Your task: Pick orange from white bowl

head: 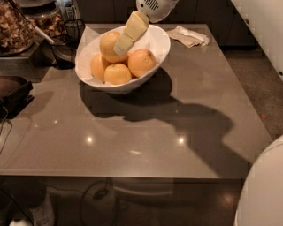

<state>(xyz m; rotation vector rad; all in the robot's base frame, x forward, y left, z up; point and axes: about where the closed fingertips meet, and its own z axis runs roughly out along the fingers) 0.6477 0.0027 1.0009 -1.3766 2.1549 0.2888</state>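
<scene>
Four oranges sit heaped in the white bowl (155,40), which stands on a grey worktop (154,145) in the upper left of the frame. The orange (108,43) to be picked is the largest and palest, resting on top at the back of the heap. The claw (120,46) hangs just over the bowl, its pale yellow tip at that fruit's right side, close to or touching it. Whether the claw is released or clenched cannot be told.

Risks, as a judgement: the skin looks smooth and the fruit is round, so an off-centre grip could squirt it out. It could then roll onto its neighbours or over the bowl's lower rim. The tip lies between the target and a deeper-coloured orange (142,62) at the right, so closing there might catch the wrong fruit or nudge the heap. Pressing down could also tip the slanted bowl.

The arm's white wrist (154,6) enters at the top centre of the frame. From there the claw slopes down and to the left into the bowl.
</scene>
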